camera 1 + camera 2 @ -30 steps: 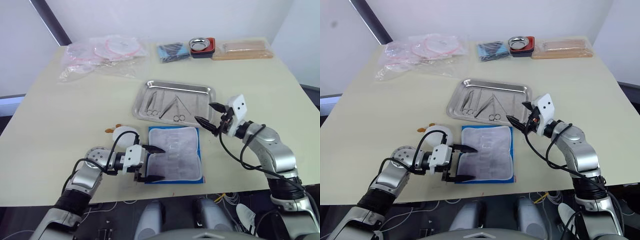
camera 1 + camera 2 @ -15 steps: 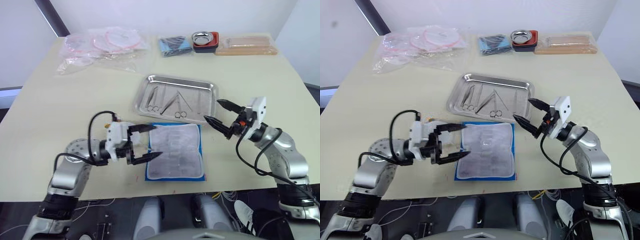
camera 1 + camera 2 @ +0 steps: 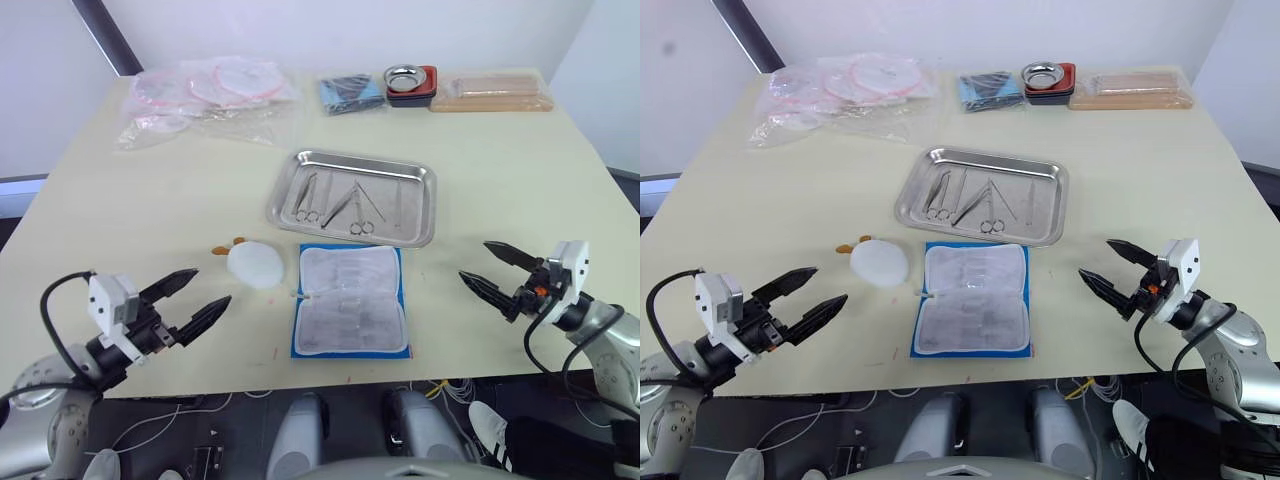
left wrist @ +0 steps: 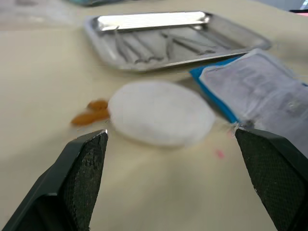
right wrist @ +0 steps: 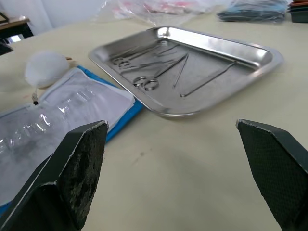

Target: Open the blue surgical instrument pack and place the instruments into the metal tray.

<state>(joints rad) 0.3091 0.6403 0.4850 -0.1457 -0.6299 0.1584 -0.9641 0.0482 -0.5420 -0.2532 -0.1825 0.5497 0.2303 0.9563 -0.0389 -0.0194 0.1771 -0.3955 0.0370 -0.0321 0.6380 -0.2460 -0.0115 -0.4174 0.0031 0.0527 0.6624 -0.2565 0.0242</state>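
Observation:
The blue surgical instrument pack (image 3: pixel 351 312) lies spread open near the table's front edge, its grey-white lining facing up with nothing in the slots. Just behind it sits the metal tray (image 3: pixel 352 184), holding several slender instruments (image 3: pixel 345 203). My left gripper (image 3: pixel 188 304) hovers open at the front left, well away from the pack. On the front right my right gripper (image 3: pixel 497 270) is open too, clear of the pack and tray. Both hold nothing.
A white round pad (image 3: pixel 253 265) with small orange bits (image 3: pixel 219 249) lies left of the pack. At the back are clear bags of tubing (image 3: pixel 210 95), a small blue packet (image 3: pixel 350 93), a round metal bowl in a red holder (image 3: pixel 409 78) and a wrapped tan pack (image 3: pixel 490 92).
Both arms have pulled back from the pack: the left gripper swung out to the front left, the right gripper moved away from the tray's corner to the front right. The pack stays open.

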